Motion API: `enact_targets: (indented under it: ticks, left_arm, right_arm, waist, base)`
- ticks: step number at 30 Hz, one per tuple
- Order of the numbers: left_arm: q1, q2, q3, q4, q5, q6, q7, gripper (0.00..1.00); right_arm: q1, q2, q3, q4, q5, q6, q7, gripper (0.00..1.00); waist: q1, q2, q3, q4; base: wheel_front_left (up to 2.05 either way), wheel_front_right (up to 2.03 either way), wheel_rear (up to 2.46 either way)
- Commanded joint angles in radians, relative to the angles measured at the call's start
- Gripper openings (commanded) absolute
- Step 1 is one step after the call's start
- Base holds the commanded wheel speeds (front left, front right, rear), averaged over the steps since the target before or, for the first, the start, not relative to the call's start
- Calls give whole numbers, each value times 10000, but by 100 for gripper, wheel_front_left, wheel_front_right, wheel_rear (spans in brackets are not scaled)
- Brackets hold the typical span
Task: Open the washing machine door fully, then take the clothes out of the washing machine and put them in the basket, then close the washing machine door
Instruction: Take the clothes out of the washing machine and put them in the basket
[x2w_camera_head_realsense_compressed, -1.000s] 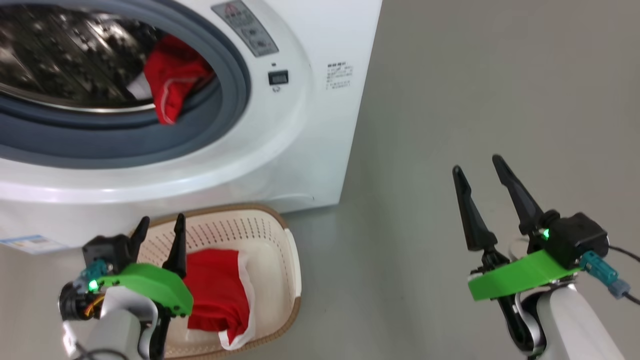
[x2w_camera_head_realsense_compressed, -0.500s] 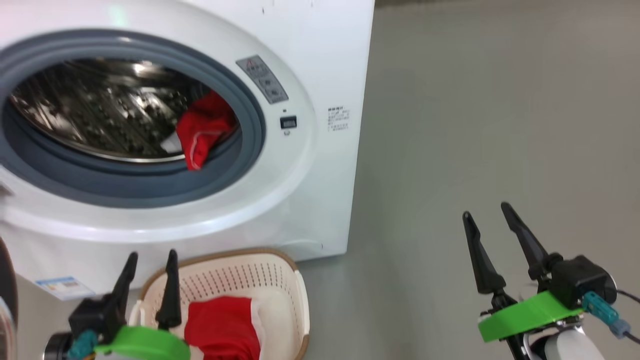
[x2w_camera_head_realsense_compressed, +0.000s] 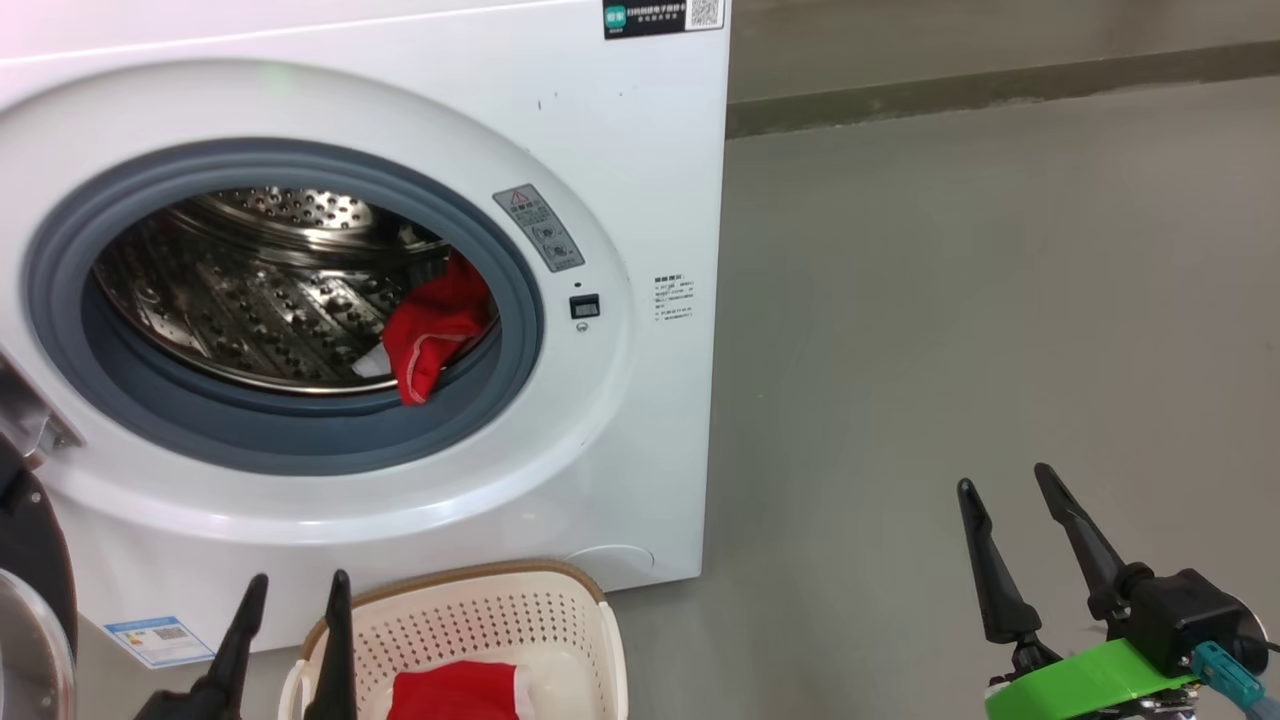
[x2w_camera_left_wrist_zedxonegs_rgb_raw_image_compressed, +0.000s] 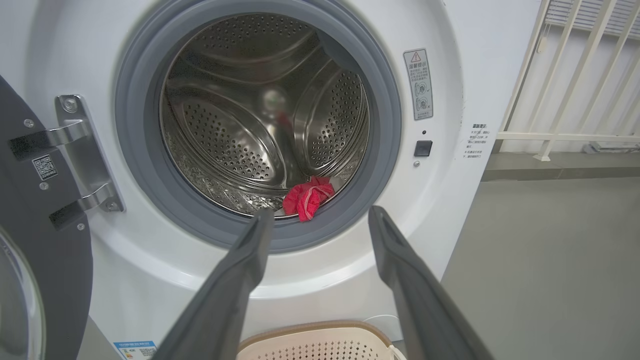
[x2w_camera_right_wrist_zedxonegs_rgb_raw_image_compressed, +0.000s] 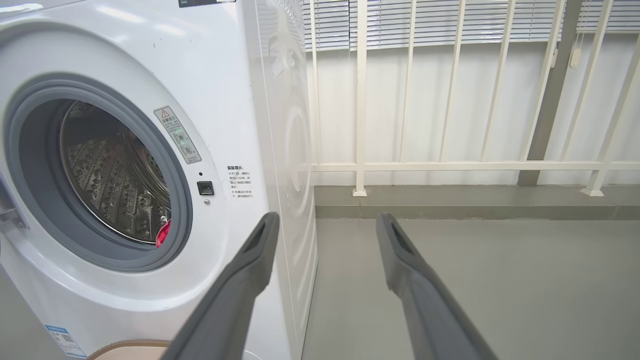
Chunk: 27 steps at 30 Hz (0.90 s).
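The white washing machine (x2w_camera_head_realsense_compressed: 640, 200) stands with its door (x2w_camera_left_wrist_zedxonegs_rgb_raw_image_compressed: 35, 250) swung open at the left. One red garment (x2w_camera_head_realsense_compressed: 432, 330) hangs over the grey rubber ring at the drum's lower right, also seen as red fabric (x2w_camera_left_wrist_zedxonegs_rgb_raw_image_compressed: 307, 196) in the left wrist view. Another red garment (x2w_camera_head_realsense_compressed: 455, 692) lies in the cream basket (x2w_camera_head_realsense_compressed: 590, 625) on the floor before the machine. My left gripper (x2w_camera_head_realsense_compressed: 292, 588) is open and empty, just above the basket's left side. My right gripper (x2w_camera_head_realsense_compressed: 1005, 478) is open and empty over bare floor to the machine's right.
Grey floor (x2w_camera_head_realsense_compressed: 950, 300) stretches right of the machine. A white railing (x2w_camera_right_wrist_zedxonegs_rgb_raw_image_compressed: 450, 165) and a low kerb run behind it. The open door's hinge (x2w_camera_left_wrist_zedxonegs_rgb_raw_image_compressed: 82, 160) sits at the machine's left front.
The head camera has tilted up, so the machine's whole opening and top label show and the basket has slid to the bottom edge. Both grippers stay open.
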Motion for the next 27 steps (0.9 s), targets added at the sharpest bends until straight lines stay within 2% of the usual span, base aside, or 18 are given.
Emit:
enact_targets:
  ticks: [1,10,27]
  left_arm:
    - [-118,64,320,-323,115,-72,-120,100]
    - [653,-60,541,-695,293,-100,-120,100]
    - [728,-114,447,-591,379,9,-120,100]
  right_arm:
    - [-165,-39,158,-309,-136,65,-65,100]
    - [136,-39,35,-461,-97,65,-65,100]
    - [224,-39,174,-404,-75,65,-65,100]
  waist:
    - [0,0,-92,5]
    - [0,0,-393,-52]
    - [0,0,-524,-38]
  base:
    - [0,0,0]
    - [0,0,0]
    - [0,0,0]
